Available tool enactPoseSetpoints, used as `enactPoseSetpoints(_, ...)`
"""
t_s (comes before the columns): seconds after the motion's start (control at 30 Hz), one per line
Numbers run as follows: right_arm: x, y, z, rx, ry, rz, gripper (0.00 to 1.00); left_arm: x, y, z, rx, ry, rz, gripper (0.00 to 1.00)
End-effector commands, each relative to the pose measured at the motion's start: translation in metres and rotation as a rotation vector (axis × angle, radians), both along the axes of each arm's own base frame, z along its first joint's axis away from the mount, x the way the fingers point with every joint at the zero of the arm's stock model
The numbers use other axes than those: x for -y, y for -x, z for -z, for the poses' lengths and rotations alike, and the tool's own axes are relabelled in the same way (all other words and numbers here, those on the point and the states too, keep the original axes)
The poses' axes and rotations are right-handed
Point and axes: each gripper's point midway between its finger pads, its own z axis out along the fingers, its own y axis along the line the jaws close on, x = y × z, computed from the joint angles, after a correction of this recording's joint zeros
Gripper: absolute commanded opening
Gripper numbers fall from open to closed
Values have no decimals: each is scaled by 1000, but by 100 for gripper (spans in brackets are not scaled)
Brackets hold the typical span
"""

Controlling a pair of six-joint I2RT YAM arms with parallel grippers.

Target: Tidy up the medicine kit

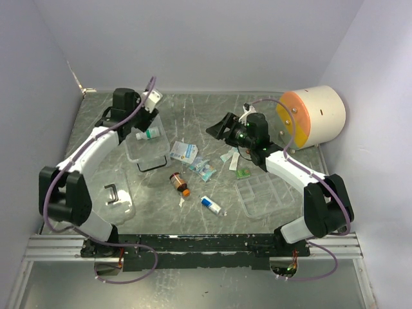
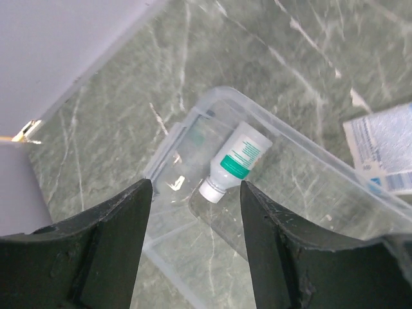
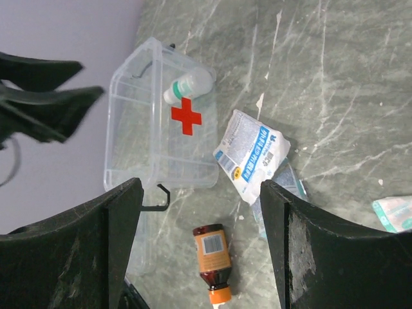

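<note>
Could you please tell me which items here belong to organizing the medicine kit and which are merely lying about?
Belongs: clear plastic box with red cross; white green-labelled bottle inside it; clear lid with black handle; clear divided tray; amber orange-capped bottle; blue-white sachet pack.
Lying about: large cream-and-orange cylinder.

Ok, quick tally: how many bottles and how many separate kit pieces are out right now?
Bottles: 3 (white bottle with green label lying in the box, amber bottle, small white-and-blue bottle)
Kit pieces: 3 (box, lid, tray insert)
Total: 6
</note>
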Motion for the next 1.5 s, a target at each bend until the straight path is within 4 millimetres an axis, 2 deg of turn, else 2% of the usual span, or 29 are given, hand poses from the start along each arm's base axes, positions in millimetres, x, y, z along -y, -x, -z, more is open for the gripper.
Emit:
enactPoseSetpoints(0.0, -1, 3, 3, 30, 74, -18, 73, -7, 8, -73, 112, 170, -170, 67)
enactPoseSetpoints(0.1, -10, 5, 16, 31, 143, -77, 73, -27, 22, -115, 199, 247, -312, 66)
enactPoseSetpoints(0.13, -13, 6, 22, 22, 174, -107, 73, -36, 32, -136, 258, 286, -361, 66)
enactPoseSetpoints(0.2, -19, 13, 42, -14, 248, -162, 73, -56, 49, -156, 344, 354, -486, 73)
enactPoseSetpoints(0.23, -21, 10, 41, -6, 275, -174, 73, -67, 59, -163, 375, 392, -553, 77)
enactPoseSetpoints(0.3, -38, 26, 52, -12, 343, -228, 73, -83, 78, -169, 392, 452, -668, 84)
enactPoseSetpoints(0.37, -48, 40, 64, -23, 405, -260, 73, -91, 92, -170, 373, 458, -719, 88)
enactPoseSetpoints(0.4, -55, 49, 70, -29, 426, -284, 73, -94, 98, -170, 366, 450, -729, 97)
enactPoseSetpoints(0.5, -76, 81, 90, -58, 470, -377, 73, -99, 115, -175, 386, 485, -748, 99)
enactPoseSetpoints(0.6, -82, 109, 106, -68, 504, -435, 73, -94, 130, -179, 420, 589, -717, 100)
enactPoseSetpoints(0.77, -75, 150, 140, -121, 593, -502, 72, -64, 149, -175, 393, 728, -545, 99)
enactPoseSetpoints(0.9, -80, 169, 153, -112, 661, -538, 66, -66, 163, -168, 389, 854, -592, 99)
enactPoseSetpoints(1.0, -90, 171, 155, -93, 664, -537, 63, -67, 171, -169, 391, 933, -620, 99)
enactPoseSetpoints(1.13, -101, 168, 161, -103, 662, -513, 59, -52, 172, -165, 320, 920, -547, 99)
enactPoseSetpoints(1.27, -102, 160, 169, -106, 685, -473, 54, -35, 173, -155, 255, 915, -471, 98)
enactPoseSetpoints(1.47, -112, 154, 169, -79, 667, -479, 50, -17, 174, -142, 161, 940, -413, 96)
